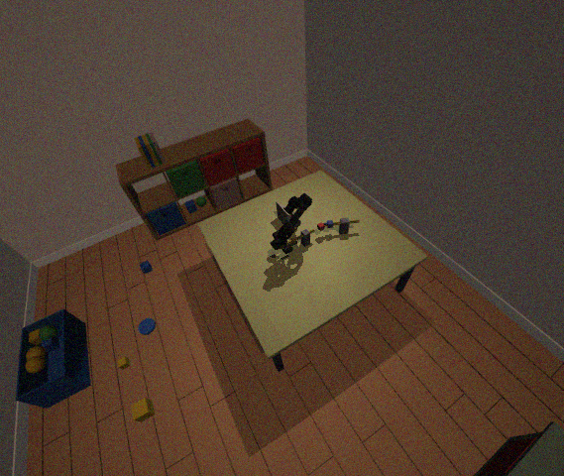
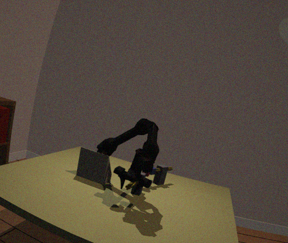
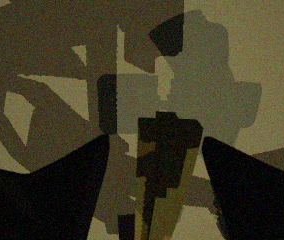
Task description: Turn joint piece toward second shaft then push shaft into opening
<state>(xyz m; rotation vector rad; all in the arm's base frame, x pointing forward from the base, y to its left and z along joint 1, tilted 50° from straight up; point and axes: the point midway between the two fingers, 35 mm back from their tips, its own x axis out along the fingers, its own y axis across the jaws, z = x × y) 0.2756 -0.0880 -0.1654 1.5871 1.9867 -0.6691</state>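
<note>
My gripper (image 2: 130, 186) (image 3: 157, 142) is partly open. Its fingers stand on either side of the outer end of the second shaft (image 2: 130, 185) (image 3: 174, 215), with gaps on both sides in the wrist view. This yellow shaft runs through the near dark block (image 1: 305, 237). The far block (image 1: 344, 226) (image 2: 160, 176) bears the first shaft (image 1: 354, 221), which carries a blue part (image 1: 329, 223) and the red joint piece (image 1: 320, 225) (image 2: 147, 173). The red piece faces roughly toward the second shaft, with a small gap in the top view. Its exact alignment is too small to tell.
A grey slanted panel (image 1: 282, 211) (image 2: 91, 167) stands on the pale yellow table (image 1: 322, 292) (image 2: 34, 169) beside the arm. The arm reaches over the near block in the exterior view and casts dark shadows on the table. Shelves (image 1: 199, 146) stand behind the table.
</note>
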